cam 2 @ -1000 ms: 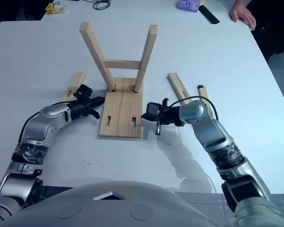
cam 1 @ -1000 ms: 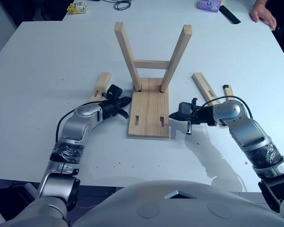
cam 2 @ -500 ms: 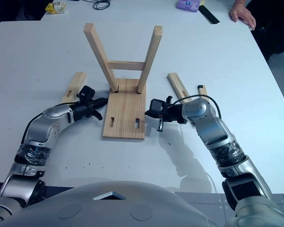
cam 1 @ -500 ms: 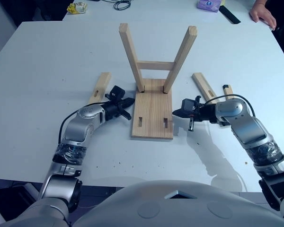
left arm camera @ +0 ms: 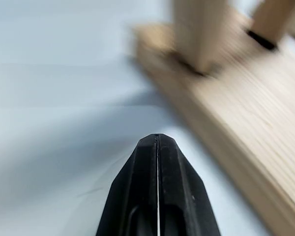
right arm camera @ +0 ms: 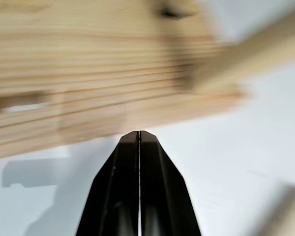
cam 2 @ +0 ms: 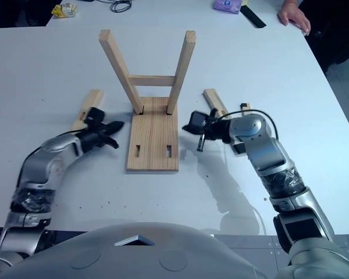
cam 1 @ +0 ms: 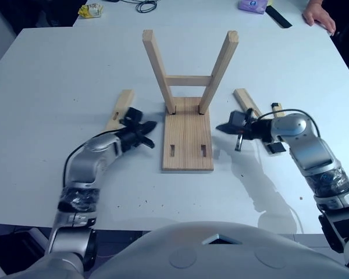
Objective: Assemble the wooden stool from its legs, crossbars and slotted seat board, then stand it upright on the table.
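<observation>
Far back lie a yellow packet (cam 1: 93, 9), black cable (cam 1: 146, 6), purple pouch (cam 1: 253, 6) and black strip (cam 1: 278, 16)

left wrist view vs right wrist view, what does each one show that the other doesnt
Left wrist view: the left gripper, fingers shut, beside the long side of the board, with two legs standing in its slots.
Right wrist view: the right gripper, fingers shut, facing the board's opposite side, and a blurred loose wooden piece lying on the table.
Shared: the seat board lying flat and the white table under it. A slanting leg also crosses the right wrist view.
</observation>
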`<state>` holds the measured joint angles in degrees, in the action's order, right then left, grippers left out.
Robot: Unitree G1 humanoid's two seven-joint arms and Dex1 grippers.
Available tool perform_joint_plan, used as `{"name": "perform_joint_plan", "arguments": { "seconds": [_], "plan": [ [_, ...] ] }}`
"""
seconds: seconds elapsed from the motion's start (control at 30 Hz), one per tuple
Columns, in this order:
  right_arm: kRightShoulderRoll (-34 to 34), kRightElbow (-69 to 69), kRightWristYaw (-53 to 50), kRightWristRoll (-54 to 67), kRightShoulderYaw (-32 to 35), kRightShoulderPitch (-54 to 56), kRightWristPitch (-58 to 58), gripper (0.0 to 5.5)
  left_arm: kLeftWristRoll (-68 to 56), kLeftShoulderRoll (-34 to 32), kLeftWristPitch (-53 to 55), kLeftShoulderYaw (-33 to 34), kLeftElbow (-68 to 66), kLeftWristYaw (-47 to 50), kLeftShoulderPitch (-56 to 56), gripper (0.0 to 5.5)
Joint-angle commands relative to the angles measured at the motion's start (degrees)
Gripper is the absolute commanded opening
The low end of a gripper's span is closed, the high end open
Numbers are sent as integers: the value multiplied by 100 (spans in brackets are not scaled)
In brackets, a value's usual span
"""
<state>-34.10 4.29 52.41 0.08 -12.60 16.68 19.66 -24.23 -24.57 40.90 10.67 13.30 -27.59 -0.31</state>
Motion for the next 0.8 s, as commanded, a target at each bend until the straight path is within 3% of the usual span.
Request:
{"name": "perform_joint_plan", "arguments": {
  "seconds": [0.03, 0.2, 0.4, 0.6, 0.8],
  "plan": [
    [226, 35, -1125, 15, 871, 44, 538, 2, -633, 446, 503, 1446, 1655, 1048, 651, 0],
    [815, 297, -2413, -99, 1302, -348, 1086, 2, -164, 882, 574, 912, 2400, 1889, 1162, 0],
    [1383, -387, -3904, -248, 1834, 229, 866, 2, 994, 909, -182, 339, 1835, 2540, 957, 0],
    [1519, -720, -4411, -292, 1922, 556, 762, 2, 1207, 1522, -514, 135, 1764, 2986, 796, 0],
    [1720, -459, -4483, -224, 1816, 460, 821, 0, 1202, 1675, -600, -235, 1896, 2805, 695, 88]
  ]
}}
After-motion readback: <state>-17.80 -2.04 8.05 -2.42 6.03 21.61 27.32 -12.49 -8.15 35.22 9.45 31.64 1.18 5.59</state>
